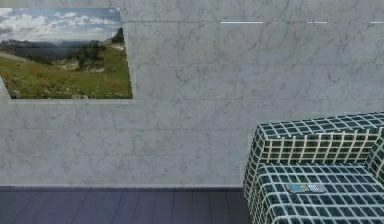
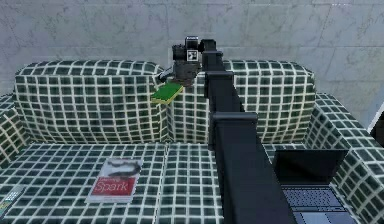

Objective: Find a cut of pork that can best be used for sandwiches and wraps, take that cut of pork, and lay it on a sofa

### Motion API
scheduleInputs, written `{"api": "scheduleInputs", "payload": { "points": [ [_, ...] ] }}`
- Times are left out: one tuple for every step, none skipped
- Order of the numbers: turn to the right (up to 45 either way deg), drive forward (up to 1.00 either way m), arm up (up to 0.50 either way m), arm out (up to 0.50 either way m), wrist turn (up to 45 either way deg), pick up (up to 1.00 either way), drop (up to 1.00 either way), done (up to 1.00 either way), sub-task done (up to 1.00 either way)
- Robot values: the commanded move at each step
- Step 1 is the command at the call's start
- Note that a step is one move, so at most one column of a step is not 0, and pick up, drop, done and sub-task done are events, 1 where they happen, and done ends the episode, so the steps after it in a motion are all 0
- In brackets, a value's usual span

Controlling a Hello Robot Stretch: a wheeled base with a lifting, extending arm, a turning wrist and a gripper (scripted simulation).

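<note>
The end effector [image 2: 172, 78] holds a flat green-and-tan piece [image 2: 167, 93], which hangs clear above the sofa [image 2: 80, 100] seat, before the backrest's middle. A magazine [image 2: 112, 180] lies on the left seat cushion.

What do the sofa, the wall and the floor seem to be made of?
Sofa: likely woven fabric, matte; checked pattern, padded cushions. Wall: looks like marble; pale grey veins. Floor: probably dark wood planks; long parallel seams.

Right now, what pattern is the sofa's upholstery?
The sofa is dark green with white grid lines; arm side view.
</note>
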Motion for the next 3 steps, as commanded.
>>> {"api": "scheduleInputs", "payload": {
  "points": [
    [0.0, 0.00, 0.00, 0.00, 0.0, 0.00, 1.00, 0.00, 0.00],
    [0.0, 0.00, 0.00, -0.10, 0.0, 0.00, 0.00, 0.00, 0.00],
    [0.0, 0.00, 0.00, 0.00, 0.0, 0.00, 0.00, 1.00, 0.00]
  ]
}}
